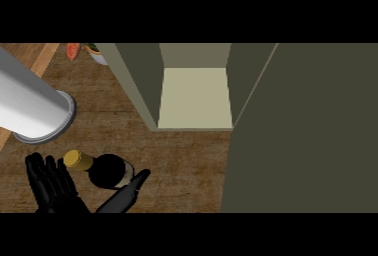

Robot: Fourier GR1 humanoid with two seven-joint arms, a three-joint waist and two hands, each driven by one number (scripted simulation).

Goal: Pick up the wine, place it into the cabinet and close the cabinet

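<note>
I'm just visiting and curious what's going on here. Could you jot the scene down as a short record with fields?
surface: wooden counter
wine bottle: dark wine bottle with a gold cap, standing on the counter, seen from above
hand in view: left hand, open, fingers and thumb either side of the bottle
other hand: not in view
cabinet: olive cabinet, open, shelf bare
cabinet door: door swung open at right
nearby: grey-white cylinder with a rimmed base at upper left

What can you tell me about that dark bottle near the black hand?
The wine bottle is dark, almost black, with a gold cap on its neck. Seen from above, it appears to stand on the wooden counter, in front of the open cabinet. The left hand cups around it, thumb on its right; contact is unclear.
</note>
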